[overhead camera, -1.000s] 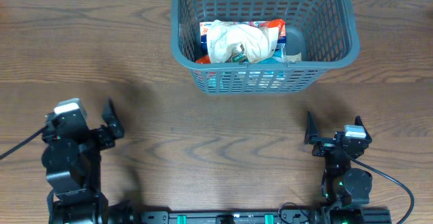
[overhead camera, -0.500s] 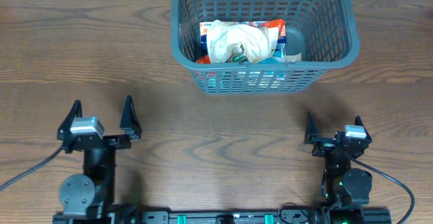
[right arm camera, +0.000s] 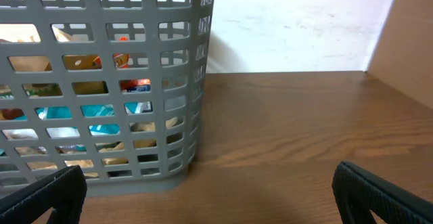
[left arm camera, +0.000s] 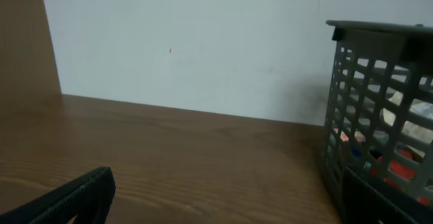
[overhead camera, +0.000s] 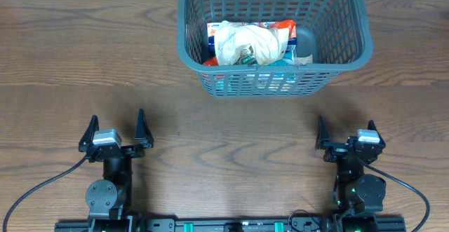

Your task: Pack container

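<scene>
Both left gripper (overhead camera: 116,120) and right gripper (overhead camera: 346,127) gape wide; only overhead sees into the container (overhead camera: 273,69) from above.

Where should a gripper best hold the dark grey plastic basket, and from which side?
Probably the near rolled rim of the dark grey plastic lattice basket, from above: that edge is thin, lies nearest the robot, and the white and orange snack packets lie below it.
</scene>
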